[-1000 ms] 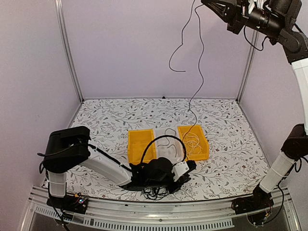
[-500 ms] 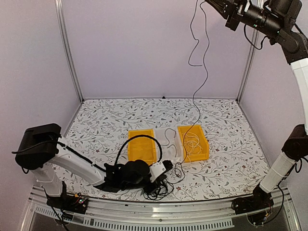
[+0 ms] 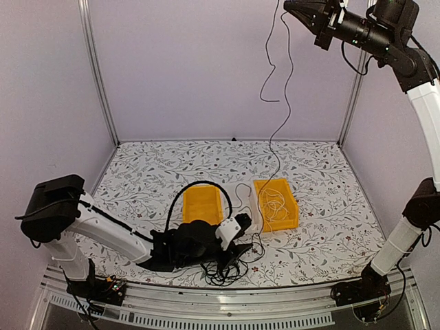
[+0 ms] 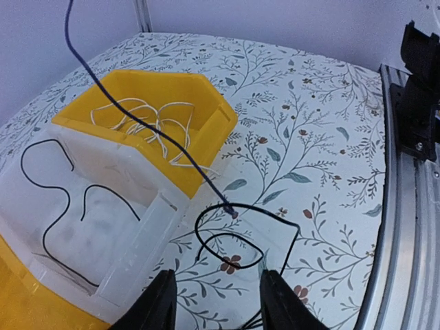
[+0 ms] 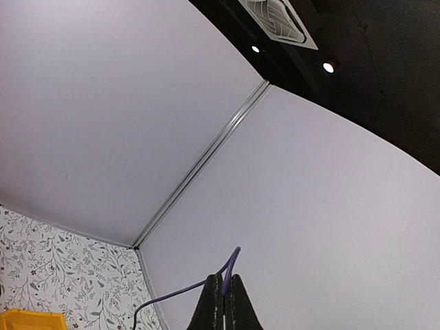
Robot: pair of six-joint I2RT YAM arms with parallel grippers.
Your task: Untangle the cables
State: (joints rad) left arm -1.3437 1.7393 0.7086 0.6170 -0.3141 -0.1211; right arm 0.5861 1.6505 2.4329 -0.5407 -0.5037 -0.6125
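My right gripper (image 3: 289, 7) is raised high at the top right, shut on a thin dark purplish cable (image 5: 180, 294) between its fingertips (image 5: 223, 279). That cable (image 3: 291, 75) hangs down in a long strand to the bins, with a loose end dangling beside it. It crosses the cream cable (image 4: 148, 120) in a yellow bin (image 4: 213, 110) and ends on the table by a black cable loop (image 4: 247, 230). My left gripper (image 4: 218, 306) hovers low over that loop, open and holding nothing. A tangle of black cables (image 3: 221, 271) lies near the front edge, by the left gripper (image 3: 236, 254).
Three bins stand side by side mid-table: a yellow one (image 3: 203, 203), a clear one (image 4: 103, 172) holding a black cable (image 4: 51, 189), and the yellow one (image 3: 292, 206) with the cream cable. A metal rail (image 4: 405, 206) runs along the table's front edge.
My left gripper drew back left along the front edge, then opened. My right arm shifted slightly left and the hanging cable swung with it.
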